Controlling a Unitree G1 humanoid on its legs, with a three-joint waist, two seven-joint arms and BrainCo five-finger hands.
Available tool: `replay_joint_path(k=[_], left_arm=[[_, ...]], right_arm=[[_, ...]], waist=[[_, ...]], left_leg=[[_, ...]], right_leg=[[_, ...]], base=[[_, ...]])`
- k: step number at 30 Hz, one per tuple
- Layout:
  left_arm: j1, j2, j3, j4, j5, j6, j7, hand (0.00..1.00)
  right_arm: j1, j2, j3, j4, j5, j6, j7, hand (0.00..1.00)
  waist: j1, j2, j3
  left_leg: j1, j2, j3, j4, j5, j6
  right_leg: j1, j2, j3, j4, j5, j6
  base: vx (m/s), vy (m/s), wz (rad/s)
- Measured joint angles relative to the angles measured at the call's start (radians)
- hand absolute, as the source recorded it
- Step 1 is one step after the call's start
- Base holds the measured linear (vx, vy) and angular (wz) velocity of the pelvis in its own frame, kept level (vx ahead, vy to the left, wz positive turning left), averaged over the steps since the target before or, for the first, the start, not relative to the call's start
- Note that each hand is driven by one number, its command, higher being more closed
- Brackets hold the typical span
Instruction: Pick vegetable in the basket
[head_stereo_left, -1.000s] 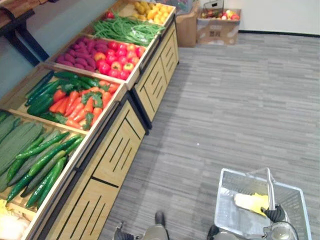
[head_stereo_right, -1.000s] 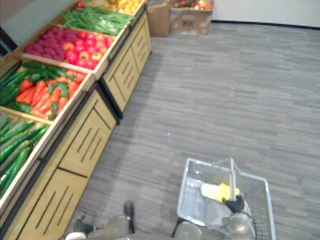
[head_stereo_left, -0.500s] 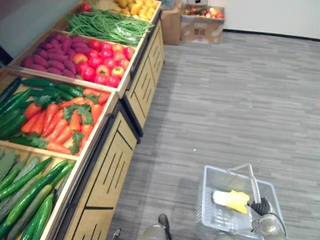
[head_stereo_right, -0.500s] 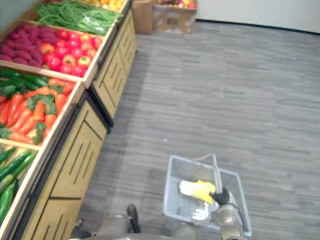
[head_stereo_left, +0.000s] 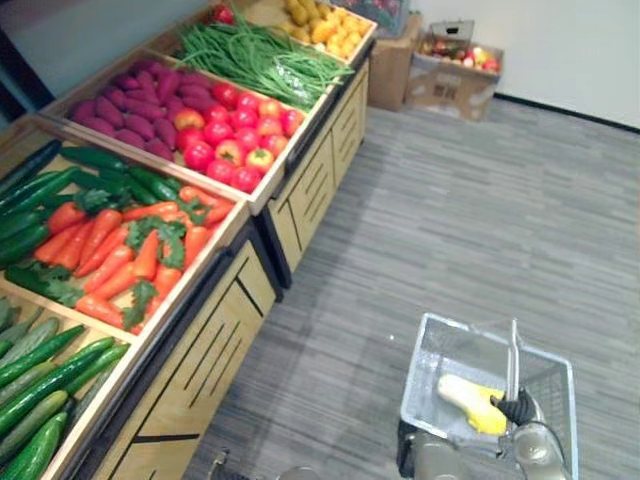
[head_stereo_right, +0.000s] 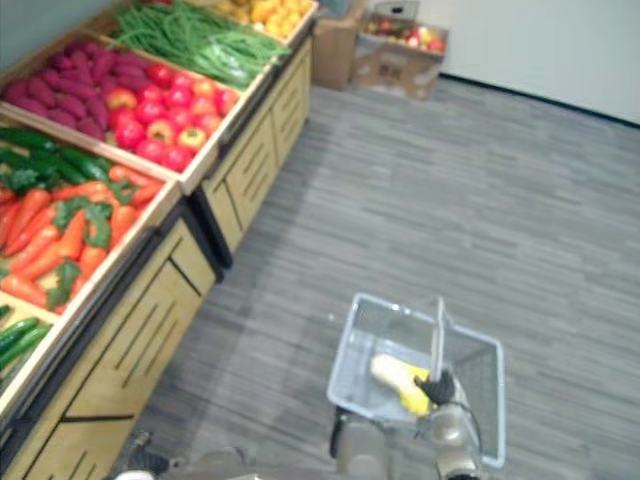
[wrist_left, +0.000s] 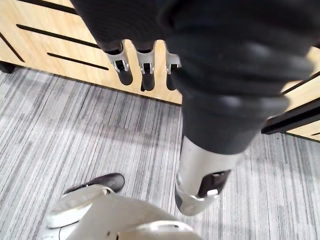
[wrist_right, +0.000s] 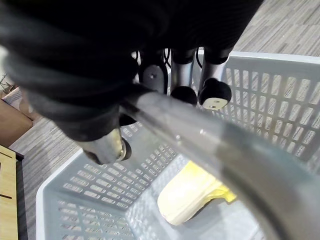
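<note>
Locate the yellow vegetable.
The yellow vegetable lies inside the grey mesh basket, whose handle the right hand holds, low right in the eye views.

Grey plastic basket (head_stereo_left: 421, 384) with smooth, shiny handle (head_stereo_left: 513, 352); matt pale wooden stand (head_stereo_left: 214, 346).

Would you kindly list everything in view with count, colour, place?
stand: one, wooden, left side
cucumbers: many, green, stand's near end
carrots: many, orange, beyond cucumbers
red fruit: many, red, beyond carrots
purple roots: many, purple, beside red fruit
green beans: heap, green, farther still
cardboard boxes: two, brown, beyond stand
basket: one, pale grey, lower right
yellow vegetable: one, yellow, in basket
right hand: one, silver-dark, curled round basket handle
left hand: one, silver-dark, fingers straight, by stand
</note>
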Motion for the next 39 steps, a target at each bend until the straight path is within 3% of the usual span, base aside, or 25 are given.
replay_joint_path(k=[4, 7, 8, 10, 13, 14, 16, 17, 18, 20, 23, 27, 30, 33, 35, 36, 37, 38, 39], left_arm=[[-0.022, -0.006, 0.002, 0.002, -0.002, 0.001, 0.000, 0.00], [-0.023, -0.013, 0.037, 0.002, -0.011, 0.004, 0.001, 0.00], [-0.021, -0.016, 0.055, 0.002, -0.017, 0.007, 0.001, 0.00], [-0.018, -0.019, 0.066, 0.002, -0.019, 0.007, 0.002, 0.00], [-0.020, -0.031, 0.060, 0.000, -0.023, 0.006, 0.002, 0.00], [-0.021, -0.037, 0.057, -0.002, -0.026, 0.006, 0.002, 0.00], [-0.020, -0.053, 0.020, -0.020, -0.050, 0.005, 0.001, 0.00], [-0.021, -0.054, 0.007, -0.021, -0.050, 0.005, 0.001, 0.00], [-0.023, -0.055, -0.021, -0.019, -0.049, 0.007, -0.001, 0.00], [-0.023, -0.056, -0.037, -0.019, -0.040, 0.010, -0.002, 0.00], [-0.015, -0.059, -0.040, -0.018, -0.039, 0.015, -0.004, 0.00], [0.003, -0.052, -0.040, -0.001, -0.038, 0.020, -0.004, 0.00], [0.025, -0.048, -0.039, 0.004, -0.038, 0.033, -0.005, 0.00], [0.040, -0.043, -0.038, 0.022, -0.037, 0.034, -0.009, 0.00], [0.061, -0.032, -0.034, 0.022, -0.036, 0.034, -0.010, 0.00], [0.066, -0.026, -0.025, 0.024, -0.031, 0.039, -0.011, 0.00], [0.062, -0.022, -0.025, 0.022, -0.024, 0.038, -0.011, 0.00], [0.051, -0.010, -0.025, 0.019, -0.011, 0.034, -0.012, 0.00], [0.046, 0.000, -0.014, 0.019, -0.011, 0.032, -0.013, 0.00]], right_arm=[[0.007, -0.003, -0.018, 0.000, -0.001, 0.004, -0.002, 1.00], [0.035, -0.003, -0.019, 0.001, 0.001, 0.006, -0.001, 1.00], [0.041, -0.004, -0.027, 0.001, 0.001, 0.006, -0.001, 1.00], [0.051, -0.014, -0.027, 0.003, 0.001, 0.007, -0.001, 1.00], [0.046, -0.027, -0.034, 0.008, 0.001, 0.007, -0.001, 1.00], [0.046, -0.027, -0.048, 0.014, 0.002, 0.008, -0.001, 1.00], [0.048, -0.029, -0.089, 0.037, 0.003, 0.010, -0.001, 1.00], [0.048, -0.030, -0.100, 0.038, 0.004, 0.011, -0.001, 1.00], [0.049, -0.032, -0.115, 0.040, 0.004, 0.014, -0.001, 1.00], [0.043, -0.030, -0.114, 0.040, 0.005, 0.018, -0.001, 1.00], [0.042, -0.028, -0.114, 0.040, 0.005, 0.018, -0.001, 1.00], [0.028, -0.016, -0.117, 0.040, 0.008, 0.018, -0.002, 1.00], [0.018, 0.003, -0.131, 0.040, 0.009, 0.018, -0.002, 1.00], [0.021, 0.006, -0.133, 0.050, 0.010, 0.021, -0.002, 1.00], [0.011, 0.020, -0.132, 0.060, 0.014, 0.022, -0.002, 1.00], [0.009, 0.031, -0.132, 0.067, 0.019, 0.022, -0.001, 1.00], [0.009, 0.034, -0.132, 0.075, 0.019, 0.025, -0.001, 1.00], [0.002, 0.046, -0.131, 0.080, 0.026, 0.026, 0.000, 1.00], [-0.004, 0.058, -0.131, 0.080, 0.044, 0.024, 0.001, 1.00]], waist=[[0.002, -0.007, 0.011], [0.007, 0.011, -0.001], [0.006, 0.027, -0.015], [0.006, 0.055, -0.037], [0.011, 0.056, -0.043], [0.010, 0.059, -0.046], [0.005, 0.060, -0.053], [-0.001, 0.063, -0.056], [-0.013, 0.077, -0.060], [-0.011, 0.082, -0.059], [0.015, 0.082, -0.065], [0.022, 0.078, -0.066], [0.030, 0.073, -0.066], [0.035, 0.040, -0.058], [0.038, 0.012, -0.057], [0.032, 0.000, -0.056], [0.024, 0.002, -0.056], [0.015, 0.007, -0.056], [0.016, 0.003, -0.054]], left_leg=[[0.001, 0.007, -0.056, -0.018, 0.008, -0.030], [-0.022, 0.026, -0.111, -0.024, 0.009, -0.034], [-0.049, 0.046, -0.140, -0.018, 0.010, -0.038], [-0.091, 0.067, -0.180, -0.011, 0.042, -0.059], [-0.165, 0.042, -0.181, 0.017, 0.148, -0.031], [-0.177, 0.037, -0.154, 0.014, 0.186, -0.026], [-0.179, 0.032, 0.057, -0.058, 0.292, 0.029], [-0.180, 0.036, 0.137, -0.068, 0.298, 0.041], [-0.193, 0.050, 0.309, -0.050, 0.280, 0.059], [-0.186, 0.030, 0.413, -0.079, 0.285, 0.060], [-0.170, -0.014, 0.340, -0.146, 0.323, 0.074], [-0.190, -0.060, 0.245, -0.224, 0.367, 0.093], [-0.191, -0.091, 0.225, -0.225, 0.359, 0.104], [-0.162, -0.132, 0.256, -0.217, 0.341, 0.122], [-0.150, -0.153, 0.278, -0.206, 0.313, 0.140], [-0.139, -0.160, 0.270, -0.210, 0.304, 0.146], [-0.138, -0.154, 0.258, -0.212, 0.305, 0.145], [-0.133, -0.133, 0.248, -0.221, 0.308, 0.143], [-0.129, -0.111, 0.247, -0.224, 0.309, 0.143]], right_leg=[[-0.018, -0.010, -0.011, 0.085, -0.061, -0.009], [-0.010, -0.009, -0.063, 0.083, -0.079, -0.015], [-0.004, 0.004, -0.096, 0.063, -0.085, -0.023], [0.006, 0.023, -0.148, 0.018, -0.094, -0.035], [0.031, -0.010, -0.227, -0.016, -0.095, -0.037], [0.054, -0.024, -0.267, -0.024, -0.096, -0.040], [0.119, -0.057, -0.399, -0.061, -0.095, -0.053], [0.128, -0.064, -0.439, -0.071, -0.097, -0.056], [0.151, -0.070, -0.511, -0.071, -0.103, -0.064], [0.189, -0.072, -0.580, -0.073, -0.104, -0.064], [0.237, -0.086, -0.653, -0.072, -0.108, -0.044], [0.252, -0.106, -0.724, -0.071, -0.107, -0.019], [0.251, -0.151, -0.729, -0.031, -0.133, 0.008], [0.230, -0.227, -0.672, 0.069, -0.182, 0.066], [0.210, -0.268, -0.600, 0.143, -0.201, 0.077], [0.189, -0.265, -0.471, 0.194, -0.166, 0.061], [0.171, -0.253, -0.411, 0.215, -0.140, 0.070], [0.138, -0.220, -0.326, 0.238, -0.096, 0.056], [0.124, -0.197, -0.279, 0.227, -0.094, 0.042]], base=[[-0.02, -0.087, 0.27], [-0.01, -0.095, 0.47], [0.02, -0.139, 0.64], [0.06, -0.112, 0.69], [0.09, -0.118, 0.86], [0.11, -0.100, 1.20], [0.11, -0.097, 1.61], [0.07, -0.037, 1.72], [0.04, 0.011, 1.36], [0.03, 0.062, 1.30], [-0.01, 0.084, 0.92], [-0.05, 0.088, 0.73], [-0.04, 0.103, 0.30], [0.01, 0.134, 0.10], [0.00, 0.106, -0.19], [-0.02, 0.068, 0.03], [0.03, 0.090, 0.22], [0.05, 0.075, 0.12], [0.05, 0.050, -0.03]])
